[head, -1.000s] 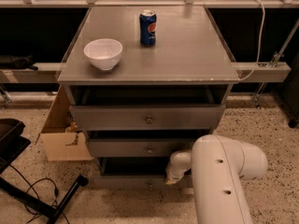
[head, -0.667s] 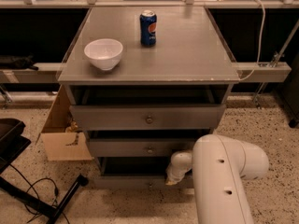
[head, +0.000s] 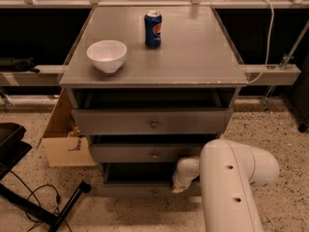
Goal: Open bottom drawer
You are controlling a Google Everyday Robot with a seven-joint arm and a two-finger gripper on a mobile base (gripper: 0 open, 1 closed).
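Bottom drawer (head: 130, 190) lowest in the grey cabinet (head: 193, 47), beneath its two wider drawers; gripper (head: 177, 187) low at the cabinet front, against that drawer's right half, open or closed: cannot tell

Speckled terrazzo floor (head: 285, 129); cardboard box (head: 65, 151) at left; grey rail (head: 270, 74) behind.

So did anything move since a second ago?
Yes, slightly: the arm shifted a little. The gripper is low down at the front of the bottom drawer, right of its middle, about where it was. The drawer looks the same as before. The white bowl and the blue can sit in the same spots on the cabinet top.
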